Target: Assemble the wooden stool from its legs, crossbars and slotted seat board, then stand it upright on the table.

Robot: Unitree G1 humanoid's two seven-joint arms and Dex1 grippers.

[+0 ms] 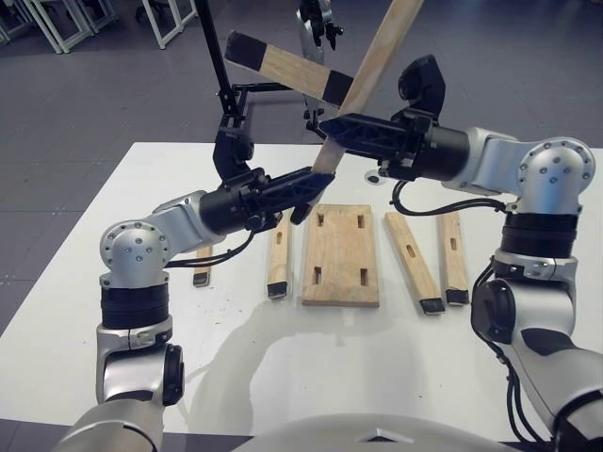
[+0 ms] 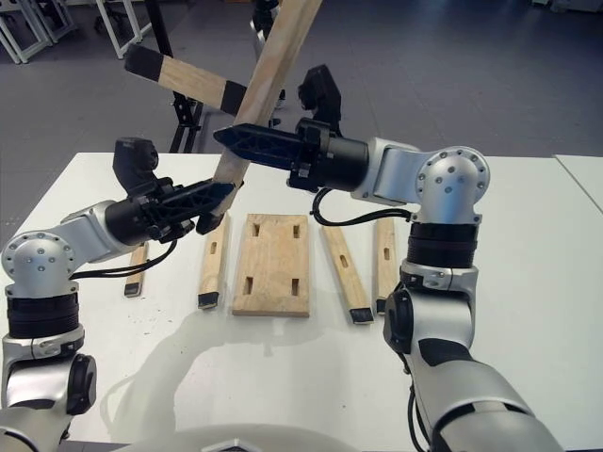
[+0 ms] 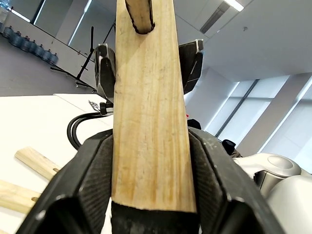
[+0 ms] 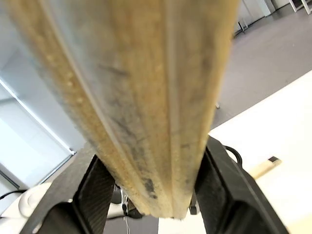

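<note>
1. Pretty bright and even overall; the white table (image 1: 85,217) is nearly glaring.
2. The ceiling light strip (image 3: 235,4) and the big windows (image 3: 278,97) glow hard.
3. The far floor (image 1: 94,85) looks noticeably dimmer.

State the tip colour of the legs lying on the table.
Black tips on pale wood legs; clearest in left eye view.

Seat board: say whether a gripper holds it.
No, the seat board lies flat on the table; left gripper and right gripper clamp a raised wooden piece.

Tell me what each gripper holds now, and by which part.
Both clamp one tilted wooden leg: the left gripper near its lower end, the right gripper just above that, below the crossbar.
</note>
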